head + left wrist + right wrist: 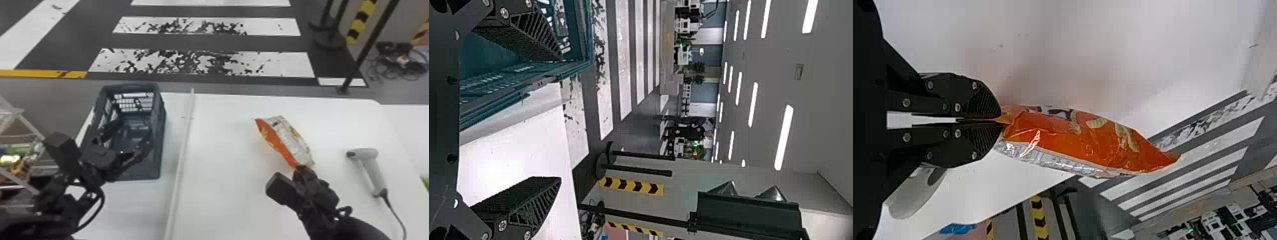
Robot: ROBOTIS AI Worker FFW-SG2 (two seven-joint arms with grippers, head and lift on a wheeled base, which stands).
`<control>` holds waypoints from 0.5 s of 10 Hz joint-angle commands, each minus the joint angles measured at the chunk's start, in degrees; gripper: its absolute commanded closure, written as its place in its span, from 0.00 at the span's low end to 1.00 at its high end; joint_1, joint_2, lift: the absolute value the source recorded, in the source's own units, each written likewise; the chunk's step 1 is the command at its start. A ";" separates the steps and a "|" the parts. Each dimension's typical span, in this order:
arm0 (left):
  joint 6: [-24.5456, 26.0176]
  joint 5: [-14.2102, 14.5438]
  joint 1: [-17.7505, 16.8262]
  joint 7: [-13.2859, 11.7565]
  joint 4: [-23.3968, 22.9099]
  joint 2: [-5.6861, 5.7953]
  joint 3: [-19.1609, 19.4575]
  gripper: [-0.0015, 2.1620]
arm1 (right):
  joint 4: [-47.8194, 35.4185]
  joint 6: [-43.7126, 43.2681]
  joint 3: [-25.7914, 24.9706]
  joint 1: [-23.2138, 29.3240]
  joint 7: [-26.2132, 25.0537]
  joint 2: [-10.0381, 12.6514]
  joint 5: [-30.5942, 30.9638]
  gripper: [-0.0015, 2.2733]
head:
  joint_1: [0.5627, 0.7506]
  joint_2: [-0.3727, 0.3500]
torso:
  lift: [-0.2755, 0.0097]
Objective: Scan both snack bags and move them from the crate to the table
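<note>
Orange snack bag pinched on the right, left gripper spread at the crate

OK so, far left there's a white wire rack (29,126) with a jumble of colourful stuff in it. Next along is the dark blue-grey crate (162,137), upright on the white table (223,198). The left gripper (134,131) is at the crate's near end, fingers spread wide with nothing between them; it sits well above the tabletop. Just right of the crate, a pale raised strip (180,153) runs from the table's far edge towards the robot.

Then the orange and silver snack bag (281,140), out over the table on the far side of that strip. The right gripper (301,167) has its near end pinched tight, with the rest pointing away. Can't say whether the bag touches the tabletop. Rightmost, the grey handheld scanner (372,169) lies on the table, apart from the bag, cable (395,210) trailing towards the robot.
</note>
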 commanded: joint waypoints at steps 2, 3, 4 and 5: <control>-0.42 0.23 -0.09 -0.33 0.68 0.02 0.09 0.07 | -2.45 -1.52 -3.71 0.86 4.61 0.23 -10.74 0.00 | 0.70 0.65 | 0.84; -1.12 0.23 -0.09 -0.33 0.94 0.02 0.18 0.07 | -3.33 -2.40 -6.52 1.21 7.42 0.23 -16.36 0.01 | 0.70 0.67 | 0.84; -1.12 0.23 -0.09 -0.33 1.03 0.02 0.35 0.07 | -4.03 -5.21 -9.51 1.65 9.09 0.49 -21.63 0.02 | 0.70 0.68 | 0.84; -1.12 0.32 -0.09 -0.33 0.94 0.02 0.35 0.07 | -5.00 -6.97 -12.67 2.00 10.59 0.93 -27.52 0.04 | 0.70 0.70 | 0.84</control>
